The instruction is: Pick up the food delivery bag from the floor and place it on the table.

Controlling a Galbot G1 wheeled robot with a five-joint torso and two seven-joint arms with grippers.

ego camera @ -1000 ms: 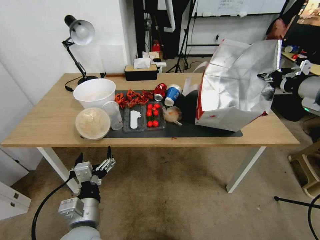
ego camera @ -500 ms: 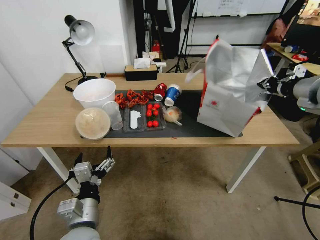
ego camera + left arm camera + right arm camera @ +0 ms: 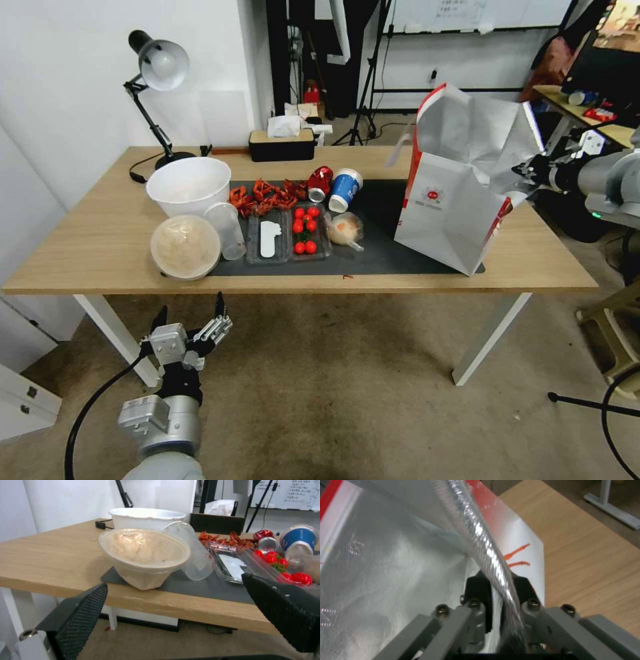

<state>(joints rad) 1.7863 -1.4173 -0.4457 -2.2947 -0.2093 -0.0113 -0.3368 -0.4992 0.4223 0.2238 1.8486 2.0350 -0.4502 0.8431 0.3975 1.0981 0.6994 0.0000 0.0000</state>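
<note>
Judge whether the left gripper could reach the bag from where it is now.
Probably not. The left gripper hangs open below the table's near edge at the left, while the bag stands at the far right, pinched by the right gripper.

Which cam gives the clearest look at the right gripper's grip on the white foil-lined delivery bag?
Right wrist view: the right gripper has both black fingers pinched on the foil rim of the white, red-trimmed delivery bag. Head view shows the gripper at the bag's side, contact too small to judge. Left wrist view covers the food containers instead.
</note>
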